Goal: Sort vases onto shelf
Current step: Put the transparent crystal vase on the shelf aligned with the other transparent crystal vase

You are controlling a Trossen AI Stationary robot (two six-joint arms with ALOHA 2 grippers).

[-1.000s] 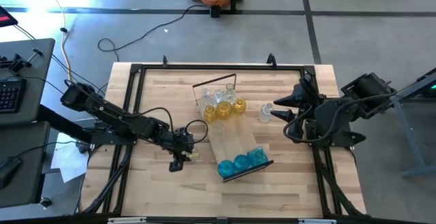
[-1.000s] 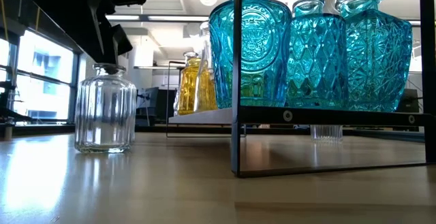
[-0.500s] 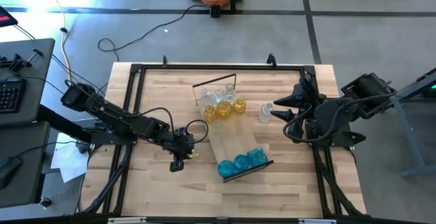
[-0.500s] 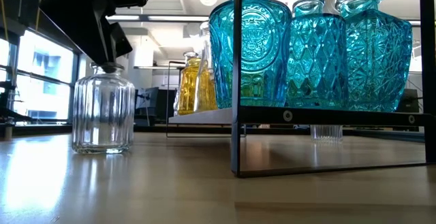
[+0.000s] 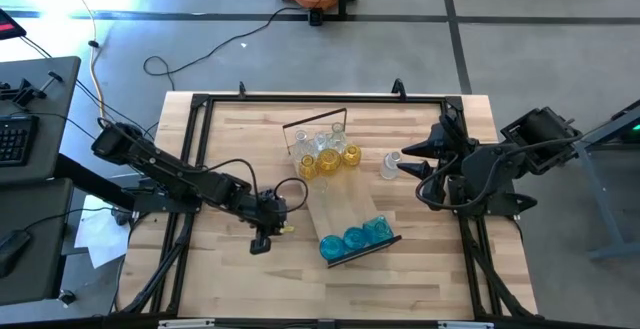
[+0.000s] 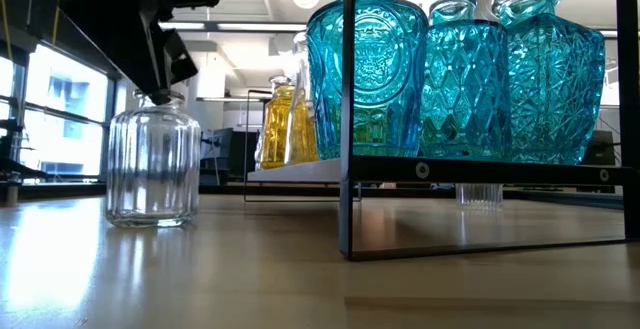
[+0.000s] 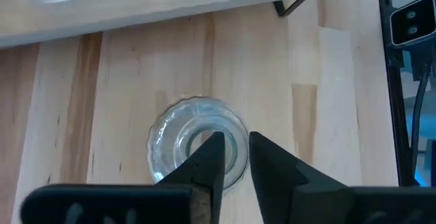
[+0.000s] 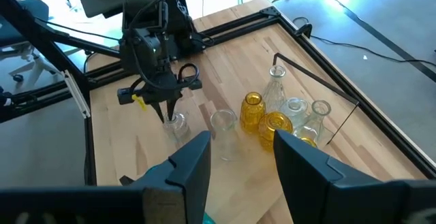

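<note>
the left arm [image 5: 160, 174] reaches in from the tabletop's [image 5: 230, 279] left edge. the left gripper [image 5: 262, 235] hangs point-down over a clear vase [image 7: 197, 149] that stands upright on the tabletop near the left-front part, just left of the shelf [image 5: 338, 209]. in the left wrist view its two fingers [image 7: 211, 159] sit close together with a narrow gap, one tip over the vase's mouth and the other at its rim; i cannot tell whether they pinch the rim or only touch it. the low view shows the same ribbed clear vase standing flat on the wood with the dark gripper right at its neck.

the shelf lies on a slant across the middle of the tabletop, its near end toward the front edge. three blue vases [image 5: 354, 236] stand in a row at that near end, touching one another. at the far end, toward the back edge, is a tight cluster of yellow vases [image 5: 328, 159] and clear ones [image 5: 322, 141], inside the thin dark frame.

right of that cluster, off the shelf, another clear vase [image 5: 389, 164] stands on the tabletop. the right gripper [image 5: 408, 161] is just beside it, with the right arm [image 5: 500, 164] coming in from the right edge. its fingers [image 8: 197, 157] are partly open, holding nothing.
</note>
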